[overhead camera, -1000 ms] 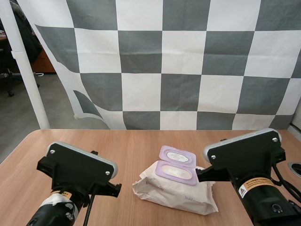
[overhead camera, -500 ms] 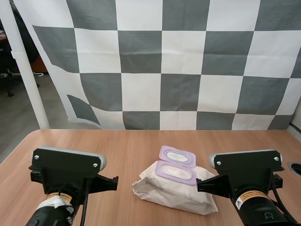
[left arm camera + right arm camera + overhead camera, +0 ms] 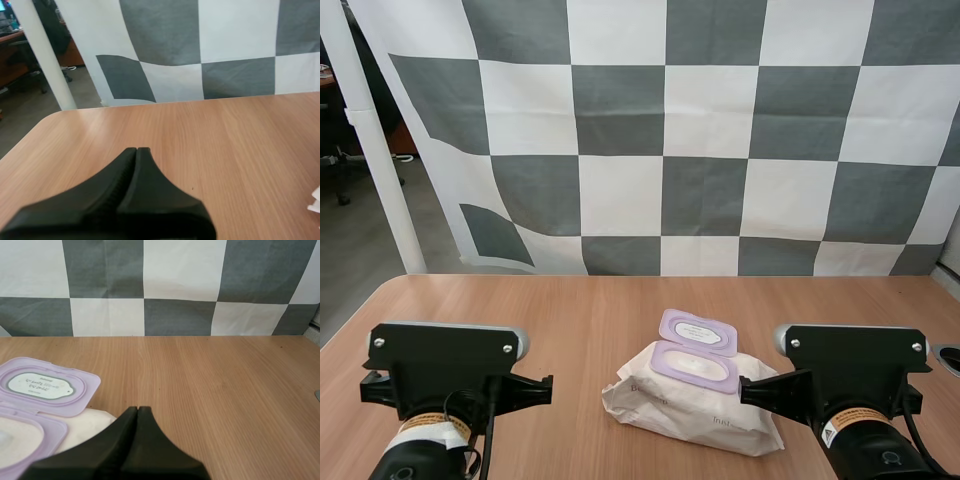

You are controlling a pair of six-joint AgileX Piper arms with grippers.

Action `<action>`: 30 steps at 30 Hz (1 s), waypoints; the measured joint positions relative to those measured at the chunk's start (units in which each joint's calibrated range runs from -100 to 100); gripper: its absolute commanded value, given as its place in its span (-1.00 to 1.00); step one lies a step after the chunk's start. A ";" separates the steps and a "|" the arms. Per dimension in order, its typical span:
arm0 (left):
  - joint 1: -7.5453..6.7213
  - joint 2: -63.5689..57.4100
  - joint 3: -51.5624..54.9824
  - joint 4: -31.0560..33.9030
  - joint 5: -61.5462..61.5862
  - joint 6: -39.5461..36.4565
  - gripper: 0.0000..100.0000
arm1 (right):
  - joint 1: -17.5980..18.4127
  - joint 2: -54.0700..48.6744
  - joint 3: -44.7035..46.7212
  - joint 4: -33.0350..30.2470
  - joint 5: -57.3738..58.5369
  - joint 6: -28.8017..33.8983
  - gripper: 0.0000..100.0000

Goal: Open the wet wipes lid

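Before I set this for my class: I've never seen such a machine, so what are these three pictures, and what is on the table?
It is a robot with two arms, each ending in two black fingers. The high view looks from behind and above the arms over the brown wooden table. The other two pictures come from cameras on each wrist. On the table lies a soft white pack of wet wipes, its lilac plastic lid flipped open. The left fingers and right fingers are each pressed together, holding nothing; the right ones are near the pack.
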 measured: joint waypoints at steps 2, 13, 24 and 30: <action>0.68 0.00 0.00 1.09 0.00 -3.16 -1.00 | 0.00 0.00 0.00 0.00 0.14 0.12 -1.00; 0.86 0.00 0.00 1.23 -0.64 -12.29 -1.00 | 0.00 0.00 0.00 0.08 -0.01 0.49 -1.00; 0.86 0.00 0.00 1.23 -0.92 -12.29 -1.00 | 0.00 0.00 0.00 0.08 -0.17 0.49 -1.00; 0.23 0.00 0.00 1.23 -0.92 -12.29 -1.00 | 0.09 0.00 0.00 0.08 -0.17 0.49 -1.00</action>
